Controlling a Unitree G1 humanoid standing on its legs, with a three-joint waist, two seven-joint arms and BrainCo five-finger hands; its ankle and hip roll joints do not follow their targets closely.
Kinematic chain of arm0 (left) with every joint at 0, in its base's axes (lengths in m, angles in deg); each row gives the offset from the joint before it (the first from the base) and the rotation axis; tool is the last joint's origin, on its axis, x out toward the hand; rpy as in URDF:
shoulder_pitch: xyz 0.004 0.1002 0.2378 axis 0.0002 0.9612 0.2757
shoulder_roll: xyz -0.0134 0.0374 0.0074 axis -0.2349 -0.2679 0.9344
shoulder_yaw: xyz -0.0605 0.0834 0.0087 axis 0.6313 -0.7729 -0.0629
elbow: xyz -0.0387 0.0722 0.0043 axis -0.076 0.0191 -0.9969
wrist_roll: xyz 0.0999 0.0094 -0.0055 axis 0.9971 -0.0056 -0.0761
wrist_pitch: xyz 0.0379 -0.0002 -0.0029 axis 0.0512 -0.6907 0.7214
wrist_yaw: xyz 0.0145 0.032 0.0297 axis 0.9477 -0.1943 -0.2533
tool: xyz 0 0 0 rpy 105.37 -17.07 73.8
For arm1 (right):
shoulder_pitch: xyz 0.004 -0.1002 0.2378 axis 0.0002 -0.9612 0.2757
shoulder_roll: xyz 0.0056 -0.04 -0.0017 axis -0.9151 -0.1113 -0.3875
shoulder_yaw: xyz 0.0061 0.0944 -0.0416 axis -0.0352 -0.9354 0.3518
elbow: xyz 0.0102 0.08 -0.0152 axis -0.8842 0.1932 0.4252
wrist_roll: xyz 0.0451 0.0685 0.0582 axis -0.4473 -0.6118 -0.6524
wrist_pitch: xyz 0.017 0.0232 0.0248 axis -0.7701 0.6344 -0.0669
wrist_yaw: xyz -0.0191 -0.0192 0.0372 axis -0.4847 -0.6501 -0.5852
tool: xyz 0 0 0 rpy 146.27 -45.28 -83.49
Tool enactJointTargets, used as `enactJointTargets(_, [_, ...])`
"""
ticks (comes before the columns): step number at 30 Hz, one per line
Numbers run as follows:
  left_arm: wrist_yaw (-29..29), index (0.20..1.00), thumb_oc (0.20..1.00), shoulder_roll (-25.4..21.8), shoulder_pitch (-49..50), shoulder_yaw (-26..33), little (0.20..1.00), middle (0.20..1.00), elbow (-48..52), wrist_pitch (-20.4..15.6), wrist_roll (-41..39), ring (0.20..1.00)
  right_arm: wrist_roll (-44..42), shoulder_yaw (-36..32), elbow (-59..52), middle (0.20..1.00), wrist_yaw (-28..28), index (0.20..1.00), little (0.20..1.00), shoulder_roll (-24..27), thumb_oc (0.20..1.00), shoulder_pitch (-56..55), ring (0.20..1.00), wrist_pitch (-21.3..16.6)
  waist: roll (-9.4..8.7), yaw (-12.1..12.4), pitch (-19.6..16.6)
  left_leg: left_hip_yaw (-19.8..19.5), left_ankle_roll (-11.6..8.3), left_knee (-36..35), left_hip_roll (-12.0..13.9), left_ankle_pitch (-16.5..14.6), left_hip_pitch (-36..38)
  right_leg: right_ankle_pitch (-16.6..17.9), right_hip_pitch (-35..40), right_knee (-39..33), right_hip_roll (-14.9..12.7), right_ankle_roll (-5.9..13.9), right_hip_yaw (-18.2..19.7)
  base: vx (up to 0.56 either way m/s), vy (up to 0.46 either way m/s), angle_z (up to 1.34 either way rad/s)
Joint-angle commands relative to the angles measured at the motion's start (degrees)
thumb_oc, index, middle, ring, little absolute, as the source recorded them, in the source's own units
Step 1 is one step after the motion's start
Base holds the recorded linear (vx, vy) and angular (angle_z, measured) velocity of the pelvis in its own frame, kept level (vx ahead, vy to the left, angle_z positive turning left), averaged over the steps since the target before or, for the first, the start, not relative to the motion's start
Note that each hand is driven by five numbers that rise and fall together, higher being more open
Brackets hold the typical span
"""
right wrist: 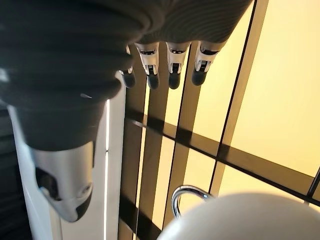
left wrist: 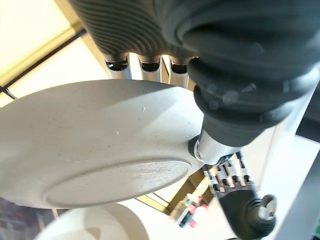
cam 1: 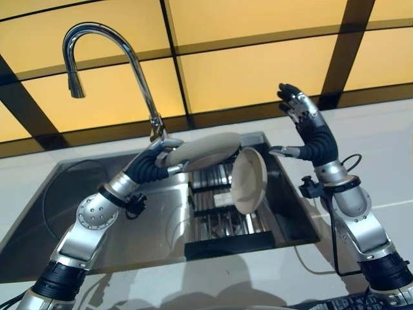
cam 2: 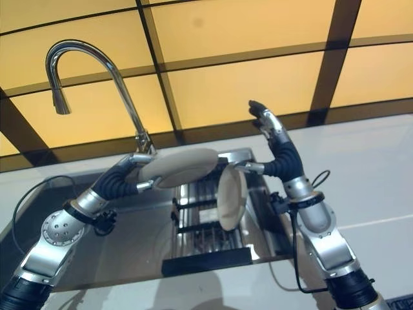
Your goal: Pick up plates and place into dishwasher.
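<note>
Wall (cam 1: 258, 58): yellow panels crossed by dark bands, behind the whole work area.

Countertop (cam 1: 381, 148): pale, flat, surrounding the basin.

Sink (cam 1: 77, 213): steel basin sunk in the countertop; the right part holds the rack.

Faucet (cam 1: 110, 45): tall chrome gooseneck rising at the back edge of the sink, just beside the left hand's wrist. Judged the nearest obstacle to any swing of the carried plate.

Dish rack (cam 1: 222, 226): dark wire-and-slat rack in the sink, standing where the task names a dishwasher; the rear slots look free.

Standing plate (cam 1: 249, 181): cream, on edge in the rack, tilted slightly. Judged as one plate already placed.

Held plate (cam 1: 203, 152): cream, steeply tilted, in the air above the rack's back end and near the standing plate's top rim; whether they touch cannot be told. Judged as partway: lifted, not yet lowered into a slot.

Left hand (cam 2: 139, 169): fingers and thumb closed on the held plate's rim.

Right hand (cam 1: 300, 113): raised beside the rack, above the countertop, fingers straight and spread, holding nothing.
</note>
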Motion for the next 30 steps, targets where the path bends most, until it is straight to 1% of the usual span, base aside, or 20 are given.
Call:
enactJointTargets(1, [-1.2,0.2,0.2,-1.4,-5.7,-1.2,0.2,0.2,2.1,-0.6,-4.5,0.2,1.8,1.2,-2.8,1.0,3.5,1.0,1.0,-0.1,1.0,5.2,1.0,0.5,-4.91,1.3,-2.6,-2.5,1.16,-0.1,-3.0,-4.8,-1.7,3.0,4.9,-10.9,-3.9,7.58,0.1,0.0,0.0,0.0])
enactJointTargets(6, [-1.8,0.2,0.2,-1.4,-7.2,-1.9,0.2,0.2,1.7,0.3,-5.2,0.2,3.5,4.1,-2.4,1.0,10.5,1.0,1.0,1.8,1.0,6.3,1.0,4.2,-5.23,1.4,-2.8,-2.6,1.24,-0.1,-3.1,-4.8,-1.7,3.0,5.0,-10.9,-4.0,7.48,-0.1,0.0,0.0,0.0])
enactJointTargets(7, [-2.0,0.2,0.2,-1.4,-7.5,-2.0,0.2,0.2,1.7,0.6,-5.3,0.2,3.8,5.1,-2.3,1.0,12.2,1.0,1.0,2.5,1.0,6.7,1.0,5.8,-5.34,1.5,-2.8,-2.6,1.25,-0.1,-3.1,-4.8,-1.7,2.9,5.2,-10.9,-4.0,7.43,-0.2,0.0,0.0,0.0])
enactJointTargets(8, [-2.0,0.2,0.2,-1.5,-7.7,-2.3,0.2,0.2,1.7,0.9,-5.8,0.2,4.6,6.0,-2.2,1.0,13.0,1.0,1.0,3.1,1.0,7.0,1.0,6.7,-5.47,1.5,-2.8,-2.6,1.24,-0.1,-3.2,-4.8,-1.6,3.0,5.2,-10.9,-4.0,7.42,-0.3,0.0,0.0,0.0])
enactJointTargets(10, [-2.1,0.2,0.2,-1.5,-8.0,-2.7,0.2,0.2,1.5,1.3,-6.3,0.2,4.9,7.3,-2.0,1.0,14.3,1.0,1.0,3.8,1.0,7.8,1.0,7.1,-5.64,1.6,-2.7,-2.7,1.26,-0.1,-3.2,-4.7,-1.6,3.0,5.3,-10.9,-3.9,7.36,-0.2,0.0,0.0,0.0])
enactJointTargets(17, [-2.6,0.2,0.2,-0.8,-8.2,-4.1,0.2,0.2,0.8,1.5,-6.7,0.2,5.4,11.7,-2.0,1.0,16.1,1.0,1.0,3.3,1.0,11.2,1.0,9.6,-5.85,2.1,-2.6,-3.1,1.18,-0.1,-3.3,-4.7,-1.4,3.0,5.5,-10.9,-3.9,7.26,-0.1,0.03,0.007,0.02])
enactJointTargets(20, [-2.9,0.2,0.2,0.0,-7.9,-4.3,0.2,0.2,0.9,2.6,-8.5,0.2,5.9,12.6,-1.2,1.0,14.1,1.0,1.0,2.7,1.0,11.3,1.0,10.8,-5.87,2.3,-2.5,-3.1,1.24,-0.1,-3.3,-4.7,-1.3,3.0,5.7,-10.9,-4.0,7.26,-0.1,0.02,0.016,0.01])
enactJointTargets(25, [-4.6,0.2,0.2,1.7,-7.9,-5.5,0.2,0.2,-0.3,2.8,-8.2,0.2,5.6,13.0,1.4,1.0,12.0,1.0,1.0,0.2,1.0,11.7,1.0,10.7,-5.88,2.6,-2.5,-3.2,1.38,-0.1,-3.4,-4.9,-1.1,3.0,5.9,-10.9,-4.2,7.3,-0.3,0.0,0.0,0.0])
enactJointTargets(27, [-5.8,0.2,0.2,1.9,-8.0,-5.9,0.2,0.2,-0.6,2.6,-8.2,0.2,6.3,13.1,2.1,1.0,12.3,1.0,1.0,-0.6,1.0,11.9,1.0,10.7,-5.81,2.6,-2.6,-3.2,1.47,-0.1,-3.5,-4.9,-1.0,3.0,5.9,-10.9,-4.3,7.32,-0.3,0.03,0.033,0.05])
enactJointTargets(30, [-6.2,0.2,0.2,1.8,-8.4,-6.1,0.2,0.2,-0.5,3.0,-8.4,0.2,6.8,13.6,2.7,1.0,13.4,1.0,1.0,-0.6,1.0,12.1,1.0,10.7,-5.73,2.6,-2.7,-3.2,1.59,-0.1,-3.6,-5.0,-0.9,3.0,6.0,-10.9,-4.4,7.4,-0.3,0.03,0.041,0.07])
